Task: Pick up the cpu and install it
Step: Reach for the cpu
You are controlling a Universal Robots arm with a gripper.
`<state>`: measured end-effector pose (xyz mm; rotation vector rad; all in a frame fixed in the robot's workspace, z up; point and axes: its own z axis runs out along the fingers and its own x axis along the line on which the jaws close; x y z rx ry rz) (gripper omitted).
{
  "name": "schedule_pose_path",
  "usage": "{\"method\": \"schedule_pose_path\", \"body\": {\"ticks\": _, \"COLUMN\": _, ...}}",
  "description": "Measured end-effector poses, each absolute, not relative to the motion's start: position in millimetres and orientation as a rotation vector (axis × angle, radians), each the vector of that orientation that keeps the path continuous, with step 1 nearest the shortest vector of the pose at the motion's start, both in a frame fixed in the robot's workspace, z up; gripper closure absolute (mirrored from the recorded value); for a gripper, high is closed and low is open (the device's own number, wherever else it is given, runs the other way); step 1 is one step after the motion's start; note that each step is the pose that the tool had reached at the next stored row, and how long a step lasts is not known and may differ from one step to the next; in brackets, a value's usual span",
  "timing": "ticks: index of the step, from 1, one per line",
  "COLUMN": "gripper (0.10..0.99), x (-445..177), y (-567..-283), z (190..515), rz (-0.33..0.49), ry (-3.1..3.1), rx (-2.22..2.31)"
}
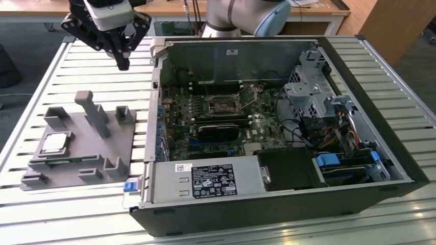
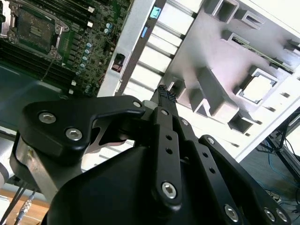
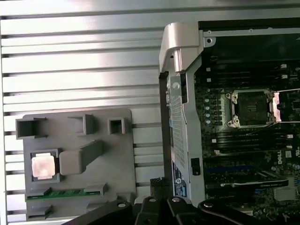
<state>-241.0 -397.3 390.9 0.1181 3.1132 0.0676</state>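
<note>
The tool [image 1: 122, 64] is seen in the exterior view raised above the slatted metal bench [image 1: 89, 76], towards the far end of it, between a grey holder plate [image 1: 81, 149] and the open computer case [image 1: 272, 206]. Its fingers are drawn together at the tips and nothing is gripped between them; the same closed, empty tips are shown in the second wrist view [image 2: 164, 93]. The cpu [image 1: 54, 143] is found lying flat in a square recess of the holder plate, at the exterior view's left, well apart from the tool and untouched by it. Its pale metal top is shown in both wrist views [image 3: 43, 167] [image 2: 257, 89]. A green memory stick [image 3: 61, 193] is laid in a slot of the same plate, just beside the cpu's recess, and a tall grey post [image 1: 95, 115] is raised from the plate near its middle. Inside the case, the motherboard [image 1: 204, 125] is exposed, and its black socket frame [image 1: 223, 104] is seen unfilled. A silver power supply [image 1: 204, 181] is mounted at the near side of the case.
</note>
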Motion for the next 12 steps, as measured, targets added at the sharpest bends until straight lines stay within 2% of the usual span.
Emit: {"method": "schedule_pose_path", "body": {"ticks": 12, "gripper": 0.98, "x": -256.7, "y": -397.3, "z": 390.1, "rz": 0.068, "ry": 3.113, "rx": 0.118}}
